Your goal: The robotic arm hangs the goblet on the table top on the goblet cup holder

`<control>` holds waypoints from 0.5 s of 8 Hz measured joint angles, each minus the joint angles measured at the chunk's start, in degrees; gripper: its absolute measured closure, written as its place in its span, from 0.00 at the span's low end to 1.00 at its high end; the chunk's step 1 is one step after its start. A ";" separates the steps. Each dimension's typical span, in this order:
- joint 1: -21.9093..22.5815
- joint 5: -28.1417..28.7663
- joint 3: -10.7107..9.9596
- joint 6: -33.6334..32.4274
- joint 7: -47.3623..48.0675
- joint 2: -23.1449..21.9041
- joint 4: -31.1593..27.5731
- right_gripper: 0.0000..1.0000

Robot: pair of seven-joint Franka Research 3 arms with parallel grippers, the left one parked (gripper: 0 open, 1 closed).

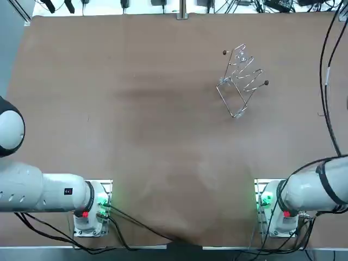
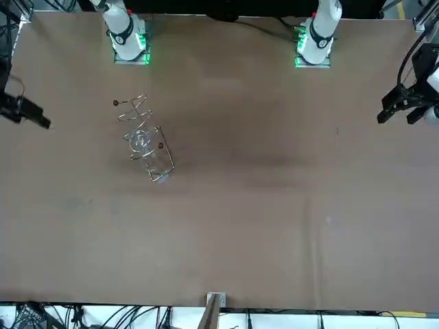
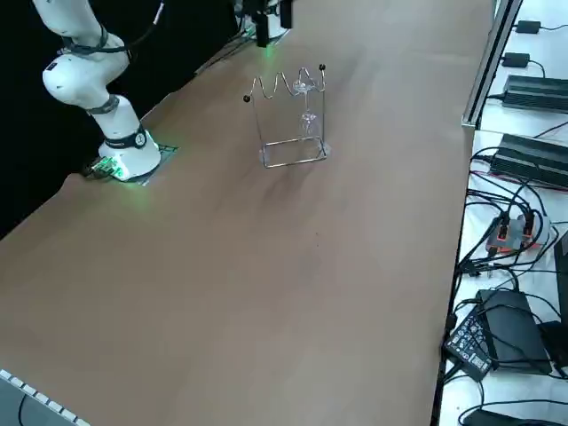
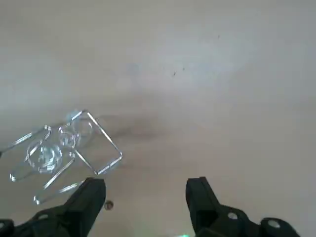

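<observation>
One goblet (image 3: 307, 96) appears to hang by its foot from the wavy top wire of the cup holder (image 3: 288, 146), which stands right of centre in the upper half of the top view. By my judgement the hanging is done, since no other glass shows on the brown worktop (image 1: 136, 136).

What could go wrong now lies mostly with the holder. It is a light wire frame, apparently loose on the worktop, and the glass seems held only by its foot in an open wire slot. A brush from the arm on any later sweep across that corner could tip the frame or slide the foot out, and the glass would drop. A foot seated shallowly near the slot's mouth would raise that risk; the pictures do not show how deep it sits.

The end effector (image 4: 145, 187) is spread wide with nothing between its fingers. From the wrist camera it looks down on bare worktop with the holder off to one side. In the front view it sits at the left edge, well apart from the holder. The right arm (image 1: 315, 190) stretches out sideways from its base in the lower right of the top view, running out past the right edge.
</observation>
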 joint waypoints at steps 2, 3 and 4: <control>1.47 -0.06 -0.19 0.73 -1.85 -7.77 -8.05 0.00; 2.29 -0.06 -0.86 0.99 -2.88 -10.47 -10.61 0.00; 2.72 -0.06 -1.45 1.06 -3.28 -11.90 -11.98 0.00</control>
